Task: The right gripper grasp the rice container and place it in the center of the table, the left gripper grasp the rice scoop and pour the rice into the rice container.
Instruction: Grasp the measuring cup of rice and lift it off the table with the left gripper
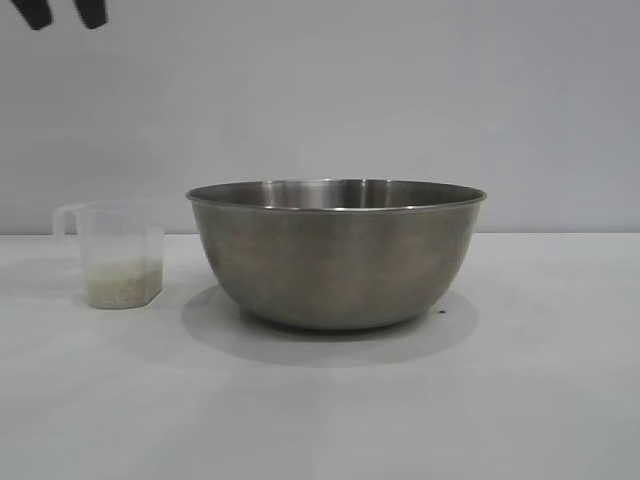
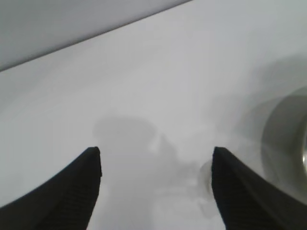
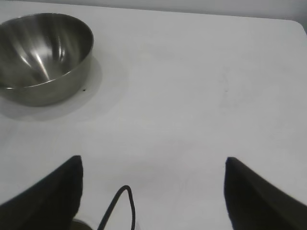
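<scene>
I see the steel bowl (image 1: 336,254) mid-counter (image 1: 520,400), the plastic cup (image 1: 120,252) (a little rice (image 1: 122,281) inside) just beside it. My left gripper (image 1: 62,14) hangs high above the cup, jaws apart, empty. My right gripper (image 3: 153,165) hovers apart from the bowl, jaws wide, empty.

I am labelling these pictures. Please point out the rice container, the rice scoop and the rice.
rice container (image 1: 335,265), exterior view, on its outer wall.
rice scoop (image 1: 120,225), exterior view, on its clear upper wall.
rice (image 1: 122,282), exterior view, on the grain layer.
</scene>
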